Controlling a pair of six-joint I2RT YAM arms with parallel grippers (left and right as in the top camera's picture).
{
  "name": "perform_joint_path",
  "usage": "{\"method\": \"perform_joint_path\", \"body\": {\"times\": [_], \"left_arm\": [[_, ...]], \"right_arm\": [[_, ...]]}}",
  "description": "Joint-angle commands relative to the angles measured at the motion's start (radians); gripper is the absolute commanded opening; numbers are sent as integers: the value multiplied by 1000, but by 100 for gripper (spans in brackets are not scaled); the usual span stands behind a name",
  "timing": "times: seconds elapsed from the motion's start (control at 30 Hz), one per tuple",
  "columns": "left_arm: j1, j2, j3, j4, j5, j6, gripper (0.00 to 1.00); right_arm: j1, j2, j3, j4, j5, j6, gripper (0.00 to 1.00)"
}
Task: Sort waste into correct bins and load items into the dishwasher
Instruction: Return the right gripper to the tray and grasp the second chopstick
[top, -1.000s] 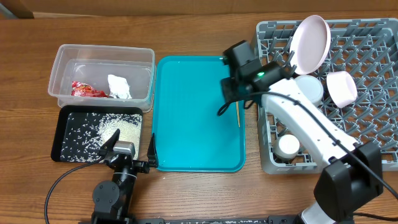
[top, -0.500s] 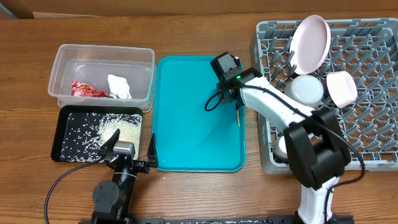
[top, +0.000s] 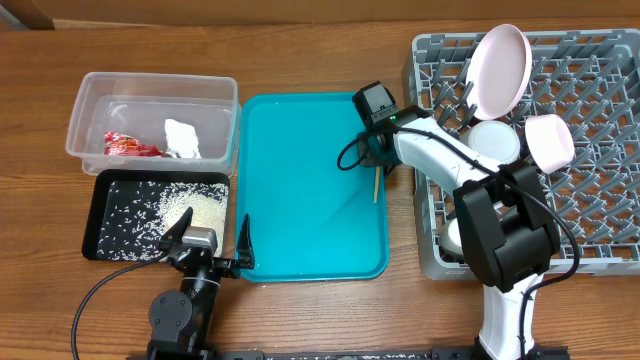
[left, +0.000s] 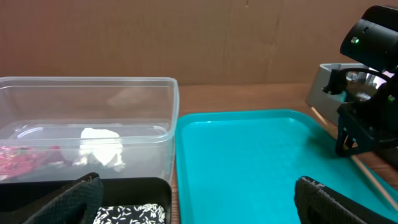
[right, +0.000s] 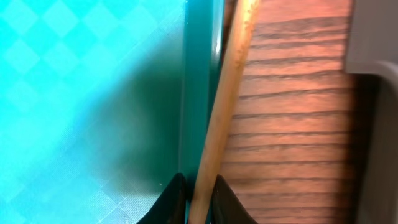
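- R gripper (top: 376, 166) sits at the right edge of the teal tray (top: 300, 200), centre of the overhead frame, arm reaching in from lower right
- R wrist view: its two dark fingertips are pinched narrow on a wooden chopstick (right: 227, 93), one tip on each side of the stick at the bottom of the frame
- Chopstick (top: 377, 186) runs along the tray's right rim; in the wrist view its far end is over bare wood table (top: 300, 40), between tray and rack
- L gripper (top: 210, 240) is at the lower left, spread wide, nothing between its fingers, just in front of the black tray (top: 95, 215) and the teal tray's near-left corner
- Black tray holds loose rice (top: 195, 205), heaped toward its right side w/ scattered grains to the left
- Clear tub (top: 150, 85), upper left, holds the red wrapper (top: 125, 146) and white tissue (top: 181, 137) side by side
- Grey dish rack (top: 600, 200) fills the right side: large plate (top: 500, 68) on edge at top, smaller dish (top: 495, 143) and bowl (top: 548, 140) below it, small cup (top: 463, 235) near the rack's lower-left corner
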Motion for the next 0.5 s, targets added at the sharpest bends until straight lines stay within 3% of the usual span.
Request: {"method": "perform_joint_path", "body": {"times": [0.0, 0.03, 0.1, 0.17, 0.2, 0.47], "left_arm": [[7, -9, -5, 0, 0, -7, 100], [7, -9, -5, 0, 0, -7, 100], [7, -9, -5, 0, 0, -7, 100], [7, -9, -5, 0, 0, -7, 100], [7, -9, -5, 0, 0, -7, 100], [7, -9, -4, 0, 0, -7, 100]], "right_arm": [[56, 38, -13, -25, -45, -15, 25], [60, 38, -13, -34, -21, -15, 32], [63, 37, -9, -57, 26, -15, 36], [63, 36, 0, -84, 65, -16, 14], [63, 34, 5, -97, 78, -16, 11], [62, 26, 45, -139, 90, -19, 10]]}}
